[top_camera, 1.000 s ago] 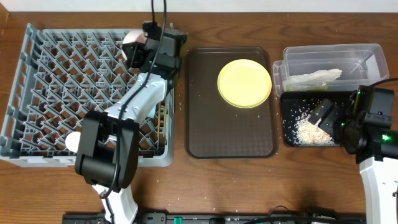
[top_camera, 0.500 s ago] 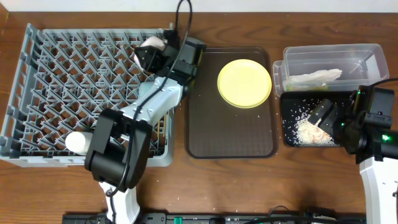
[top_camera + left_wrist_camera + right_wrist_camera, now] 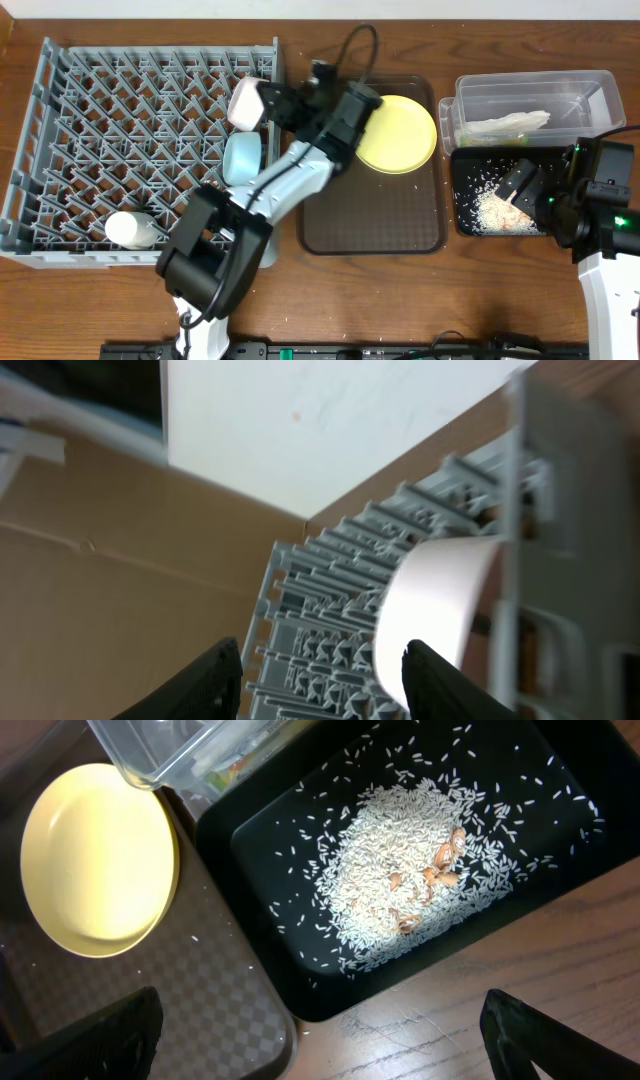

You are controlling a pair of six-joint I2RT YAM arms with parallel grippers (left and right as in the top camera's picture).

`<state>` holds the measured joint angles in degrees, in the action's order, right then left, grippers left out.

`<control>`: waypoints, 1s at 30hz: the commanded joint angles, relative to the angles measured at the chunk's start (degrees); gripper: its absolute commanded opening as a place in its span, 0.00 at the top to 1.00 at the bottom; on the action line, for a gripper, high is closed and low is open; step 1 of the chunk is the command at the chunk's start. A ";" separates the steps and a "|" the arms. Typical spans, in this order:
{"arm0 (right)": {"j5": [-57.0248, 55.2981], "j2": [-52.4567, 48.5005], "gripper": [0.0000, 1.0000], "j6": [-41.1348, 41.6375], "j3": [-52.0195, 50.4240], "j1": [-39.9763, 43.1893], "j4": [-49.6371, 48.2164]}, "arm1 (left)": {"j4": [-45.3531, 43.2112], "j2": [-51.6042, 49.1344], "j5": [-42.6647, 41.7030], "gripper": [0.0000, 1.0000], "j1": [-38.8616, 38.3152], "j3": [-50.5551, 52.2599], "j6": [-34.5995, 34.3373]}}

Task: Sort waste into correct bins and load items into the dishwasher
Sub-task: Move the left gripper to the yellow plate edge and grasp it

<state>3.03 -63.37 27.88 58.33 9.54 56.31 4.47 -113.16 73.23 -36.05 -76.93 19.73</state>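
Note:
The dishwasher rack [image 3: 110, 130] fills the left of the table. A white bowl [image 3: 244, 102] stands on edge near the rack's right side, with a light blue bowl [image 3: 241, 158] just in front of it and a white cup [image 3: 130, 230] lying at the front left. My left gripper [image 3: 277, 100] is open right beside the white bowl [image 3: 430, 610], with nothing between its fingers [image 3: 215, 680]. The yellow plate [image 3: 400, 135] lies on the brown tray, partly under my left arm. My right gripper [image 3: 520, 183] hangs wide open over the black tray [image 3: 560, 850] of rice [image 3: 400, 880].
The brown serving tray [image 3: 370, 210] sits between the rack and the bins. A clear tub [image 3: 530, 100] behind the black tray [image 3: 470, 215] holds crumpled white paper [image 3: 510, 123]. Loose rice grains dot the brown tray [image 3: 200, 1010].
My left gripper carried the white bowl rightward along the rack's back, opened and let it go; the bowl now stands in the rack. The right arm has not moved.

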 commanded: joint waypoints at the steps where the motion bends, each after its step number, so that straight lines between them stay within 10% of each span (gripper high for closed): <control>1: -0.17 -0.02 0.01 0.37 -0.04 0.28 0.07 | -0.04 2.75 2.43 0.46 -4.85 -0.02 -0.81; 9: -0.17 -0.02 0.01 0.37 -0.04 0.28 0.07 | 8.68 9.53 -12.83 0.45 -10.25 -0.02 -13.86; 18: -0.17 -0.02 0.01 0.37 -0.04 0.28 0.07 | 20.33 12.52 -70.44 0.46 -2.08 -0.02 -41.88; 30: -0.17 0.00 0.01 0.37 -0.04 0.28 -0.35 | 29.29 12.55 -80.32 0.45 3.58 -0.02 -42.95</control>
<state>3.03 -63.37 27.88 58.33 9.54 56.25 32.75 -100.62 -3.88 -33.34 -76.95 -22.11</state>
